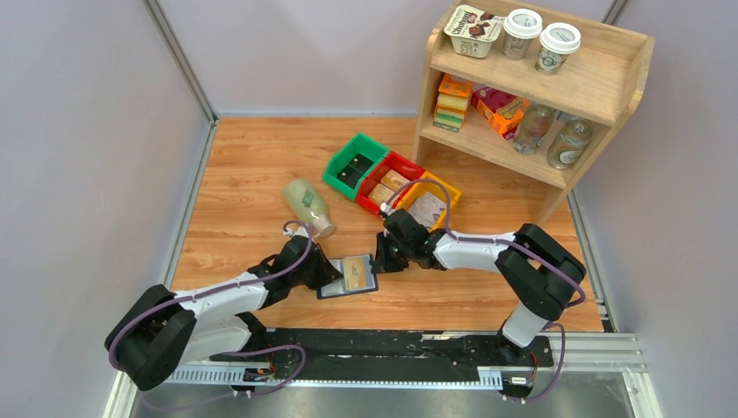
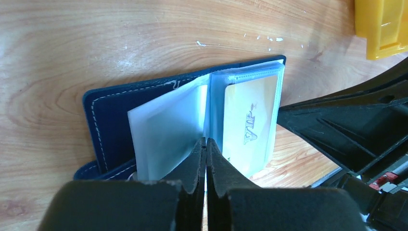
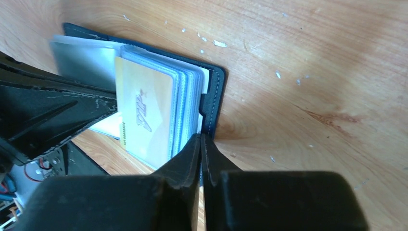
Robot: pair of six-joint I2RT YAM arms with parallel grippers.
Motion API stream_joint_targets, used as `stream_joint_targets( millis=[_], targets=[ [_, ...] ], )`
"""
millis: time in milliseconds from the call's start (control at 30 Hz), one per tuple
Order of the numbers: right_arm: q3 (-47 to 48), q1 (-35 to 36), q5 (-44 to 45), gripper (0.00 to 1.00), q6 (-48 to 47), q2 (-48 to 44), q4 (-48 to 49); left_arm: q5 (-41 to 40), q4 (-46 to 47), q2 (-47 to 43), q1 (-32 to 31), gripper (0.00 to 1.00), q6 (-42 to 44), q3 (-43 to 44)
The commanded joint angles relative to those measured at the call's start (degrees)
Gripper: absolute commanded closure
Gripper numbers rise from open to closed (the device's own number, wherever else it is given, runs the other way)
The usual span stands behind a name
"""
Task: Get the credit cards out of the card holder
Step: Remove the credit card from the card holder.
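Observation:
The card holder [image 1: 335, 292] lies open on the wooden table between my two arms; its navy cover shows in the left wrist view [image 2: 108, 120] and the right wrist view [image 3: 215, 91]. A pale yellowish credit card marked VIP [image 2: 250, 120] sits inside a clear sleeve on the right half, and it also shows in the right wrist view [image 3: 144, 115]. Other sleeves look pale grey-blue. My left gripper [image 2: 206, 140] is shut, its tips at the fold between the sleeves. My right gripper [image 3: 200, 136] is shut, its tips at the cover's outer edge.
Green [image 1: 355, 164], red [image 1: 389, 178] and yellow [image 1: 431, 202] bins stand just behind the right gripper. A bottle [image 1: 309, 207] lies on its side behind the left gripper. A wooden shelf [image 1: 540, 87] with goods stands at the back right.

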Motion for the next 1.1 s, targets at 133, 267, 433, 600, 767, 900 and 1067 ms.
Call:
stream_joint_targets(
  millis=[133,267,433,600,767,900,1067],
  targets=[
    [3.85,0.53,-1.52,0.79,-0.22,-3.39,-2.34,0.29,0.84,-0.75,-0.18,1.0,-0.97,-1.25],
    [4.91,0.54,-0.91,0.77,0.48,-3.74,-1.9,0.47,1.55,-1.37,-0.18,1.0,-1.32,-1.69],
    [6.05,0.8,-0.55,0.75,0.83,-2.79,-1.72,0.82,2.25,-1.46,-0.18,1.0,-1.67,-1.86],
    [6.14,0.71,-2.84,0.74,1.97,0.64,0.12,1.25,4.79,-1.19,-0.18,1.0,-2.46,-2.83],
    [5.0,0.71,-5.03,0.74,3.47,3.72,2.41,2.13,7.87,1.09,-0.18,1.0,-3.43,-3.71],
    [3.95,0.8,-6.79,0.8,4.0,4.6,4.85,3.54,12.09,3.64,-0.18,1.0,-3.87,-4.15],
    [3.33,0.89,-6.71,0.82,4.35,5.3,5.23,3.55,12.89,3.3,-0.18,1.0,-4.48,-4.76]
  ],
)
